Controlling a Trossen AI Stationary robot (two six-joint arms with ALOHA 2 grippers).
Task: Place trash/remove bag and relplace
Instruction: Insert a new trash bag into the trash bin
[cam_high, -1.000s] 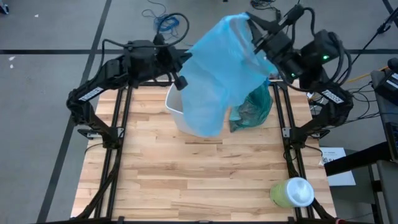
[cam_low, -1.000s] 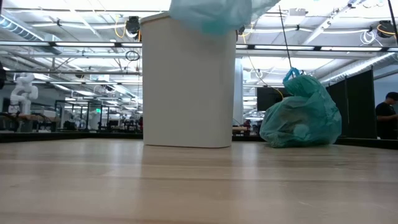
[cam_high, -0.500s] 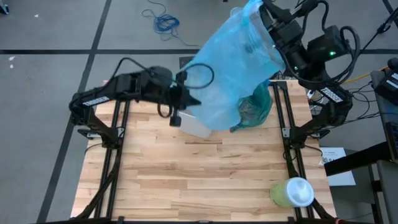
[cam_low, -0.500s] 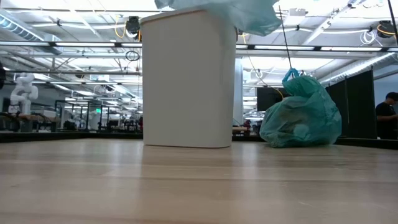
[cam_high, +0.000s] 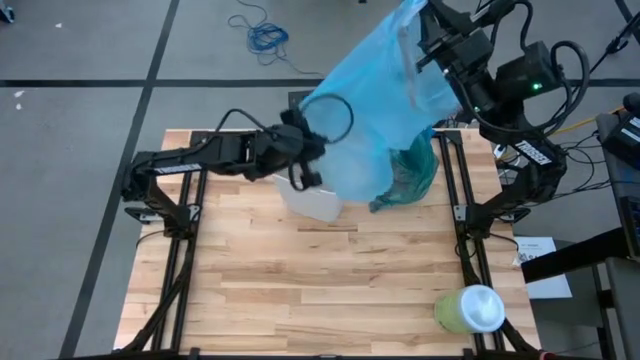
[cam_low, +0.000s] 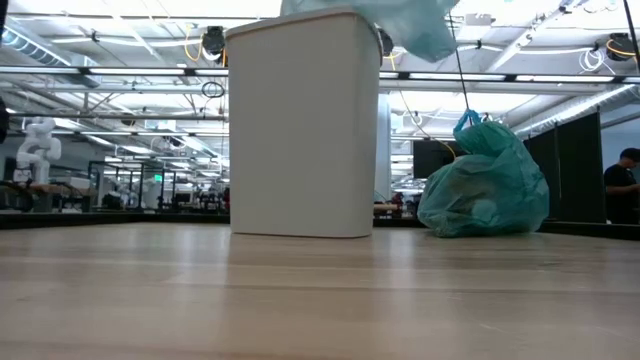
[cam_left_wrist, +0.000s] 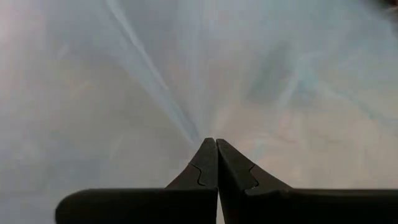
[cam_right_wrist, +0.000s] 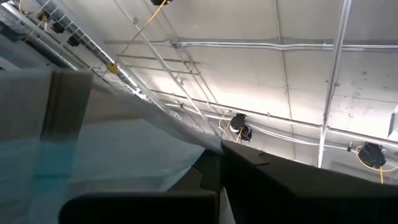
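Relining the bin looks like the step in hand: the full teal-green bag (cam_high: 408, 178) already sits tied on the tabletop (cam_high: 300, 290) just beside the white bin (cam_low: 303, 125), and the pale sky-blue replacement bag (cam_high: 385, 90) hangs stretched in the air above the bin's mouth. The right end effector (cam_high: 428, 45), raised high behind the bin, is pinched closed on the bag's upper edge. The left end effector (cam_high: 305, 180), reaching in over the bin's near rim, is also clamped tight on the sheet; its wrist view shows the film gathered into the closed tips. The next move, as I judge it, calls for lowering the bag so its mouth spreads around the rim and its body drops inside. A pale-green container (cam_high: 468, 309) lies well apart near the tabletop's front corner.
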